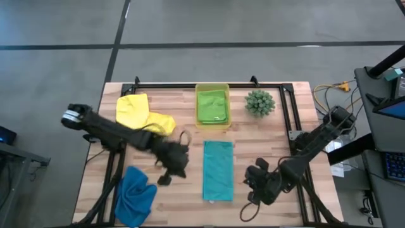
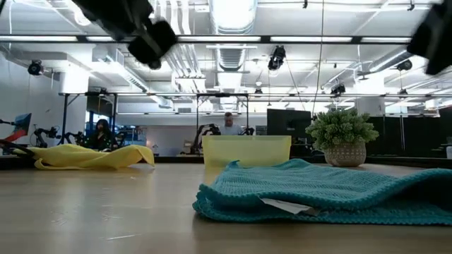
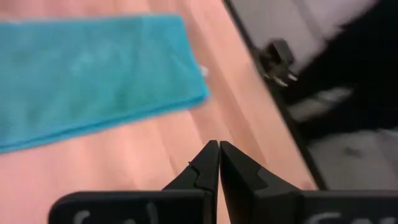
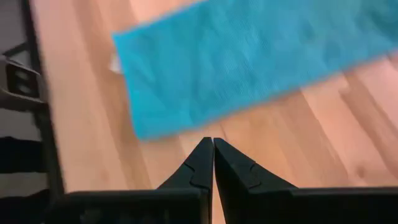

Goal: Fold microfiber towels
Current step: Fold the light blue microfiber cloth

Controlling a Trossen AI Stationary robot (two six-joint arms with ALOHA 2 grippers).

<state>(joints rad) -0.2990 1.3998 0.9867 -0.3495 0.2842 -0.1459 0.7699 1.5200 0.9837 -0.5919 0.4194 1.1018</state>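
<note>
1. No readable writing anywhere; the teal towel has a small white tag, too small to read.
2. Wooden bench, dark frame, open lab room behind with ceiling lights.
3. Teal towel lies folded mid-bench, lime towel in the bin, yellow towel far left, blue towel crumpled near left.
4. Left pincer and right pincer are both fully closed, empty, either side of the teal towel.

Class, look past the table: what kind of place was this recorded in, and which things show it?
Probably a robotics lab or workshop: a wooden table framed by dark rails, exposed ceiling ducts and strip lights, and seated people at monitors behind.
</note>
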